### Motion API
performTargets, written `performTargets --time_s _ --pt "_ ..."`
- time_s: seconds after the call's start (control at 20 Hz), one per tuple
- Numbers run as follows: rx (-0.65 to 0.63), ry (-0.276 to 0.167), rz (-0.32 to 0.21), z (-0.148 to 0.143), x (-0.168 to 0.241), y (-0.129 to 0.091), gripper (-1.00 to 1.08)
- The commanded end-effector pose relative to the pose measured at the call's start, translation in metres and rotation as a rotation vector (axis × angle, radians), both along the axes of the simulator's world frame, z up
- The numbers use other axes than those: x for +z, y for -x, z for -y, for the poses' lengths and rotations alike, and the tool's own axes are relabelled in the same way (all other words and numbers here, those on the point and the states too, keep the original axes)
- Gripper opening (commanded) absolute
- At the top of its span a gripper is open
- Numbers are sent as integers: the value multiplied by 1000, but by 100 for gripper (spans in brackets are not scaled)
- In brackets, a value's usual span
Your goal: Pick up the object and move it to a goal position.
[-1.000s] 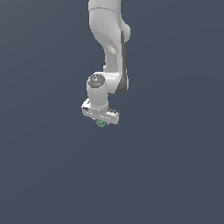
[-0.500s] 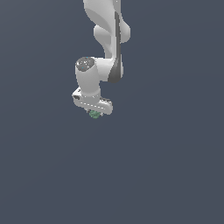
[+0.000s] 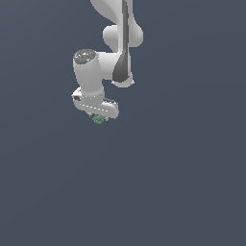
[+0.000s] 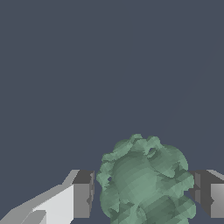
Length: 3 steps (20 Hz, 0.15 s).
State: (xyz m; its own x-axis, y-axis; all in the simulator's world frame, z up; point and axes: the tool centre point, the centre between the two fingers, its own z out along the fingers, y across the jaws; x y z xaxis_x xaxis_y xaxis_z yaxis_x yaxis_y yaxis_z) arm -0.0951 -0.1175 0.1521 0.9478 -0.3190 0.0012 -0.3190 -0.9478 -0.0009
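**Object in transit**

The end effector was wide open, its 2 fingers pinching the bumpy green object between them. Judged mid-carry, the next move called for steady travel to the unseen goal.

A bare simulated space — flat blue-grey backdrop, nothing furnished.
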Motion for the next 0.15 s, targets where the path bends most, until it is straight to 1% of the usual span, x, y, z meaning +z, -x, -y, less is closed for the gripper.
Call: performTargets --time_s 0.0,0.1 --pt "1 0 -2 1 2 0 -100" --pt "1 0 -2 1 2 0 -100"
